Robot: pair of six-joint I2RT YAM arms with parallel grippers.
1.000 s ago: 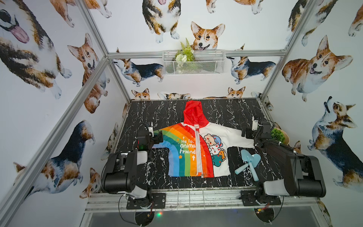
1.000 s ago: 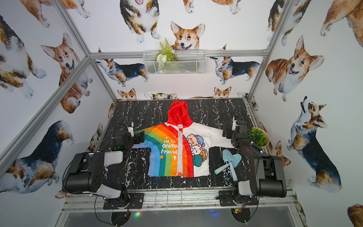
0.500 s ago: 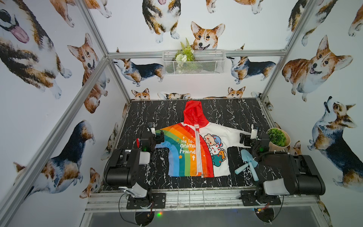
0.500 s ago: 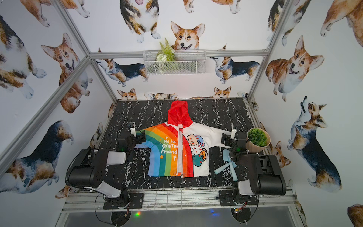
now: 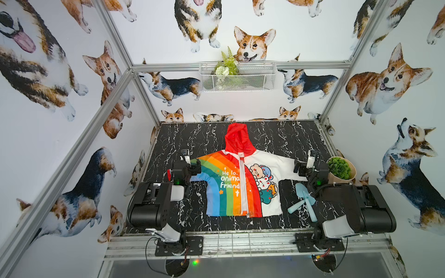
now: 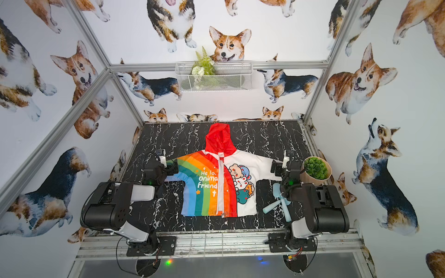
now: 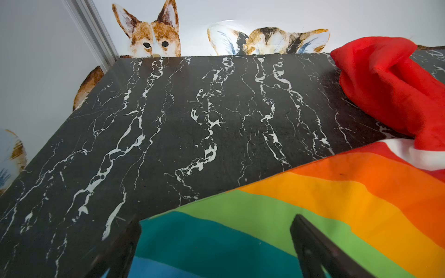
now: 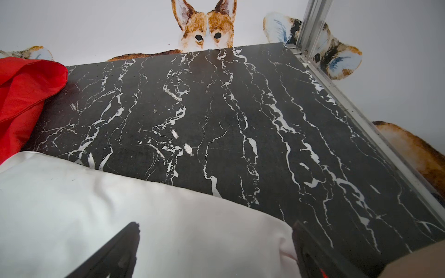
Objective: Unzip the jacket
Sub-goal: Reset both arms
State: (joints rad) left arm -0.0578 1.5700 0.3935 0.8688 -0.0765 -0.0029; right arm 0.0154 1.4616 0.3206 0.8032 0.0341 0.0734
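One left gripper stands near the left edge of the bench, jaws apart over the end of the rainbow sleeve. Contact cannot be told. One jacket lies flat at the bench's middle — red hood toward the far edge, hem toward the near edge, white zipper open. One right gripper, jaws likewise apart, sits over the end of the white sleeve. Near the right edge — two crossed light-blue garden tools and one potted plant.
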